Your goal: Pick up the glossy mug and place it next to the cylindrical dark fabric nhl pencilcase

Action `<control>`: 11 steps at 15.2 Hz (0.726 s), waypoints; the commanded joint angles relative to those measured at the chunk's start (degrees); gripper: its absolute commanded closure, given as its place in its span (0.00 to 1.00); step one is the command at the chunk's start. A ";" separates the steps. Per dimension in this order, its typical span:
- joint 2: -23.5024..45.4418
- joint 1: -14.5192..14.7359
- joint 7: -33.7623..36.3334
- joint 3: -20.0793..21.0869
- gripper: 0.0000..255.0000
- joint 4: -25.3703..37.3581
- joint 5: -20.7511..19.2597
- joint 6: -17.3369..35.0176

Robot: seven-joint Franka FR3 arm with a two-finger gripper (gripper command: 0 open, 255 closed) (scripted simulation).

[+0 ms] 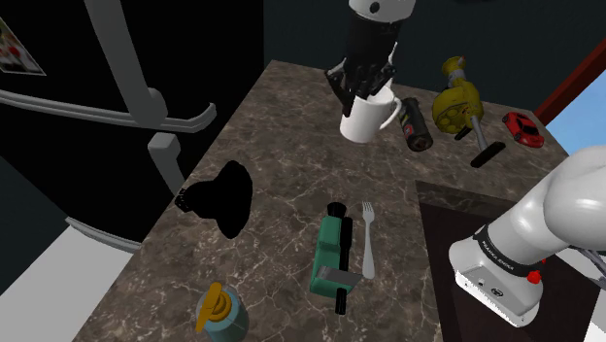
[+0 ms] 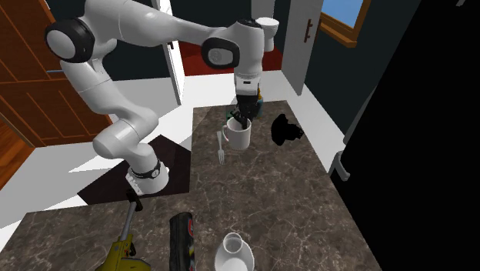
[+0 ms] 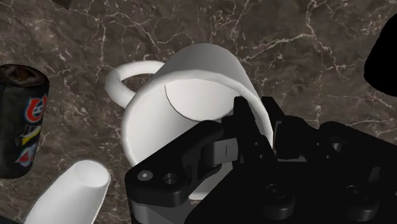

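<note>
One mug: upright, its rim clamped in my gripper.
Pencilcase: lay on the mug's handle side, toward the shoulder view's right.

Three cameras, one marbled tabletop.
The shoulder view looks down from beside the arm's base, along the tabletop toward its far end. The second exterior view faces back from that far end, standing off enough to take in the whole arm. The wrist view sits closest, right over the white mug. All three share the mug and the dark pencil case.
</note>
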 commanded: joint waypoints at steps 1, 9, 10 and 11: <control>-4.19 0.03 -3.21 -2.45 1.00 -3.80 0.95 -0.25; -17.81 -0.48 -13.81 -11.94 1.00 -15.30 0.13 -2.64; -19.34 -0.70 -15.09 -13.15 1.00 -16.47 -0.32 -3.04; -20.82 -0.96 -16.37 -14.37 1.00 -17.58 -0.85 -3.45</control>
